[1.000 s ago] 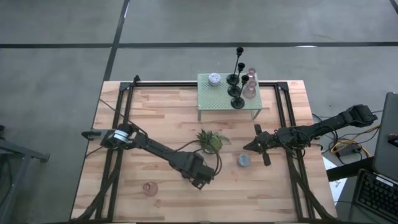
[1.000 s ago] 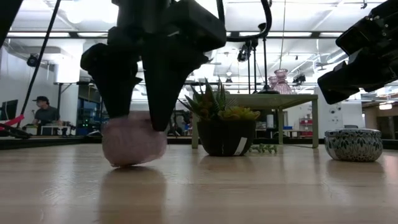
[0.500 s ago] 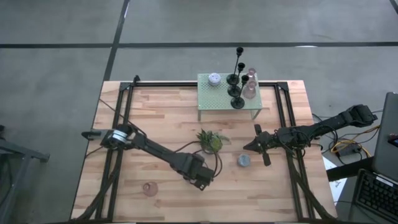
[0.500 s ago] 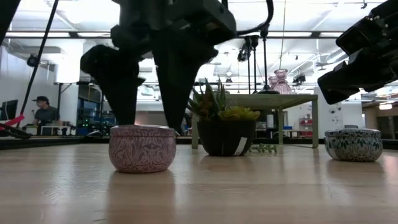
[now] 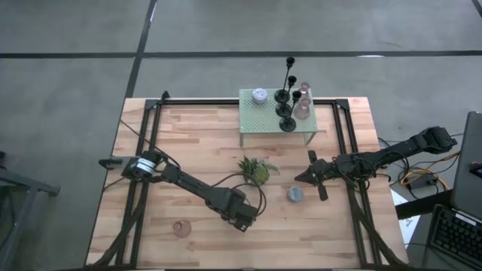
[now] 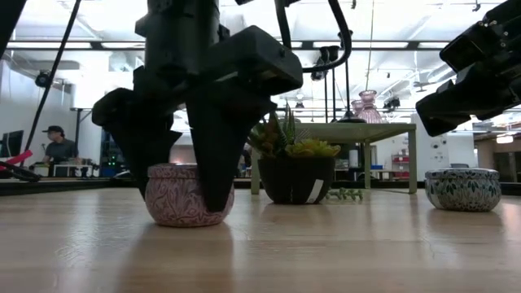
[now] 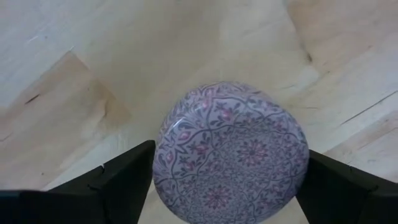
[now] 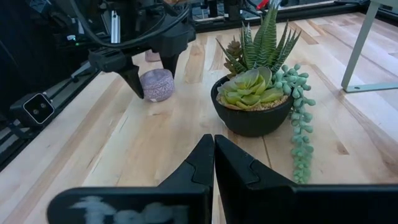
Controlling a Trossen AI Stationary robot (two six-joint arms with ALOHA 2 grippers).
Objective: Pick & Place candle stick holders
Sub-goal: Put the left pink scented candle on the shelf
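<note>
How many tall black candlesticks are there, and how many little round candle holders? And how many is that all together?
Tall black candlesticks: 3
Little round holders: 3, namely the pink holder, the lilac holder and the blue holder
Total: 6

Overhead, table-level, two wrist cameras

Your two arms were dark, jointed and slim, the left arm (image 5: 188,184) carrying a pale band near its shoulder and a black cable looping by its wrist. Each gripper ended in two black, wedge-shaped fingers (image 7: 118,180) tapering to blunt tips.
</note>
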